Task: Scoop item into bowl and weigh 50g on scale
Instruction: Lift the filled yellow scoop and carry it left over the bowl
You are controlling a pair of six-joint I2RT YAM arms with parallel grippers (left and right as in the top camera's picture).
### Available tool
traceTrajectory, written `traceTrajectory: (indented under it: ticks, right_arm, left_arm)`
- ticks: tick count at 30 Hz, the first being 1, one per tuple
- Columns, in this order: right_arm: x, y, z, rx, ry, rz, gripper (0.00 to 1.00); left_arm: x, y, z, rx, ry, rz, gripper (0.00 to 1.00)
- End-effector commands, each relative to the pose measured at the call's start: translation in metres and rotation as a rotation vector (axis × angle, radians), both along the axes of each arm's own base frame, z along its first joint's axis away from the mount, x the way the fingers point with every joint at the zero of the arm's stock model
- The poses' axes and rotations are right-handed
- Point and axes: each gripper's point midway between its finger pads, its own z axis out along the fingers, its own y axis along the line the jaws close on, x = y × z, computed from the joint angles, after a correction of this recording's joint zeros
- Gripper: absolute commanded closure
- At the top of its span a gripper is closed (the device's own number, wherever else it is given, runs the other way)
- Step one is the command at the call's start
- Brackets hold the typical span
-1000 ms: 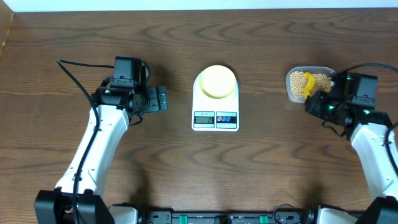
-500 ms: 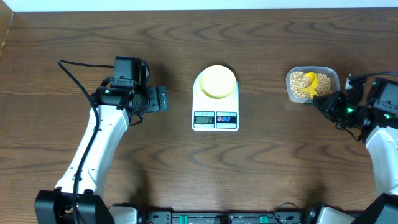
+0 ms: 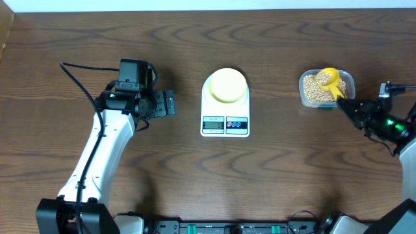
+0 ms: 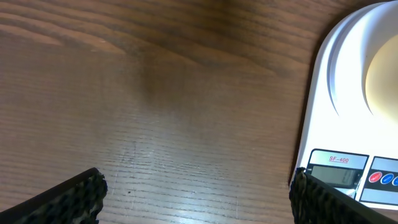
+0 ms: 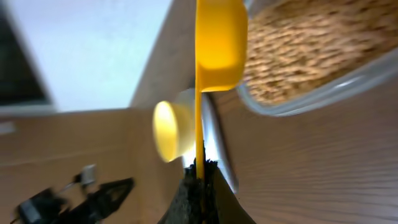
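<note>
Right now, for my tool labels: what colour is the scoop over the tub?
Bright yellow; the scoop shows best in the right wrist view.

White arm links [image 3: 97, 156], black joints [image 3: 132, 99], looping black cables [image 3: 63, 65], green light [image 3: 390, 121], ribbed black fingers [image 4: 68, 194]

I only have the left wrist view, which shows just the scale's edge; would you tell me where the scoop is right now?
Observer: The yellow scoop is above the clear tub of beans, with its handle pinched in the right gripper.
Operator: Thank you. Is there anything in the bowl yet?
Observer: No. In the overhead view the pale yellow bowl sits on the scale and no beans show inside it.
</note>
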Motion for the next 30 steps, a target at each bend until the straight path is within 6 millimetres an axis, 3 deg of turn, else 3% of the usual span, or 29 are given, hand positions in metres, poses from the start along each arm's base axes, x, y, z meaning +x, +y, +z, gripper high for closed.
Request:
traceTrajectory:
  ticks: [1, 13, 21, 30]
  right_arm:
    - [-0.008, 0.020, 0.027, 0.170, -0.087, 0.098, 0.99]
    - [-0.009, 0.058, 0.033, 0.250, -0.034, 0.196, 0.99]
    - [0.004, 0.105, 0.037, 0.236, -0.005, 0.287, 0.99]
    - [0.019, 0.174, 0.038, 0.155, 0.003, 0.328, 0.99]
  left_arm:
    - [0.004, 0.003, 0.006, 0.015, -0.018, -0.002, 0.03]
    - [0.004, 0.003, 0.006, 0.015, -0.018, -0.002, 0.03]
    - [0.004, 0.003, 0.006, 0.015, -0.018, -0.002, 0.03]
    - [0.004, 0.003, 0.006, 0.015, -0.018, -0.002, 0.03]
